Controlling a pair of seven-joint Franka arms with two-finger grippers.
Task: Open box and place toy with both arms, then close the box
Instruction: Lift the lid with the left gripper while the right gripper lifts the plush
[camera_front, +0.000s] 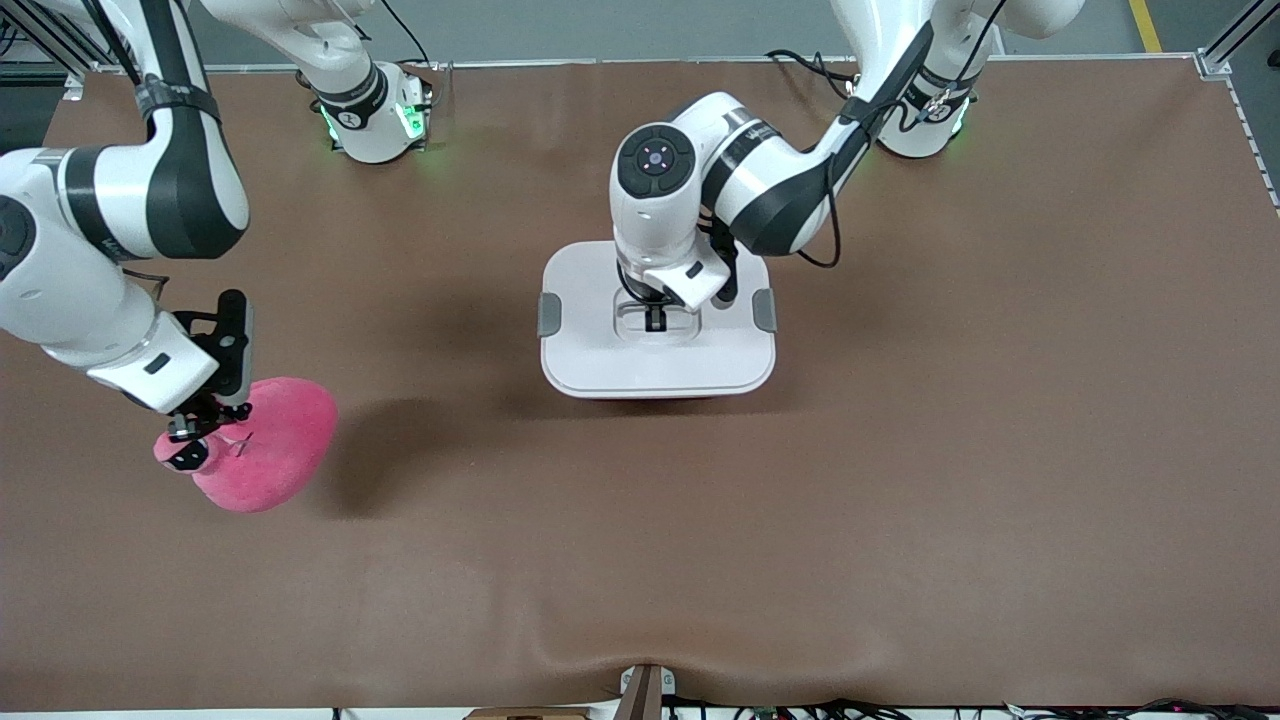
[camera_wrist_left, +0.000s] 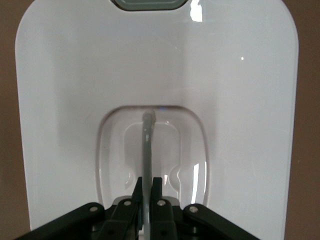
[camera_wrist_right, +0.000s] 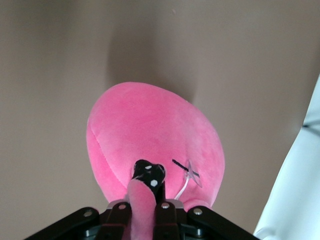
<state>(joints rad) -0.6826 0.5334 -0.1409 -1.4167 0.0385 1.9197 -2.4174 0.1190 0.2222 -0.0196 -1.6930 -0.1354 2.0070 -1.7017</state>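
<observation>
Your box sits near the middle of the brown worktop, lid lifted just off it and held level, with a grey clip showing on the side toward the right arm's end and another grey clip on the side toward the left arm's end. In the lid's centre you can see the recessed clear handle, a thin upright bar inside an oval well.

Your left claw is down in that well. In the left wrist view its two black fingers are pinched against either side of the handle bar, so it is gripping the handle. The left arm reaches in from its base at the worktop's edge farthest from the front camera and bends down over the lid.

The toy is well apart from the box, toward the right arm's end of the worktop. It hangs in your right claw, and a shadow lies on the worktop beside it. In the right wrist view the fingers are squeezed on a narrow pink nub of plush, with the rounded body bulging out past them and a small clear tag fastener sticking from the fabric. The right arm comes down to it from the corner of the front view.
</observation>
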